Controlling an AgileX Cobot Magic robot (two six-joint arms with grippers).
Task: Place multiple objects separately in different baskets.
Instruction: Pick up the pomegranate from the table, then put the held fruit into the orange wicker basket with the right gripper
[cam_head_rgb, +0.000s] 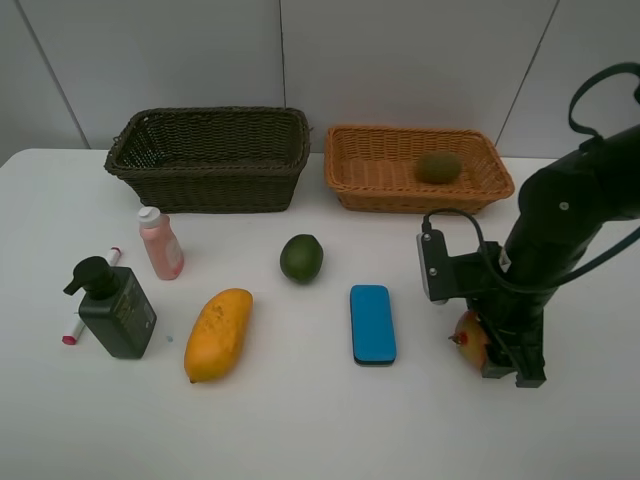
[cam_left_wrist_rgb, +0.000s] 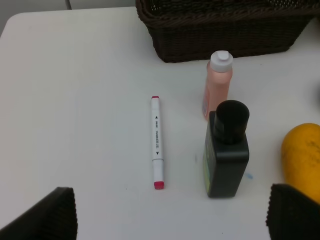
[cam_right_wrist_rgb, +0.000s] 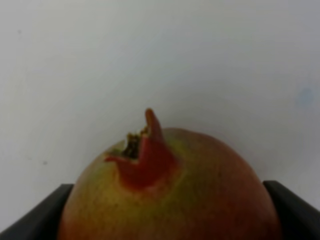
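The eraser (cam_head_rgb: 373, 323) is blue, the lime (cam_head_rgb: 301, 258) green, the pomegranate (cam_right_wrist_rgb: 170, 200) red-green.

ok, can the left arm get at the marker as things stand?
Probably yes. The marker lies flat on the table, apart from the pump bottle beside it, and the left fingers stand open with nothing between them and it.

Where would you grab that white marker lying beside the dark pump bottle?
Probably mid-barrel on the marker, from straight above, jaws across its thin width. It lies flat on the table, and the pump bottle stands apart, leaving room either side.
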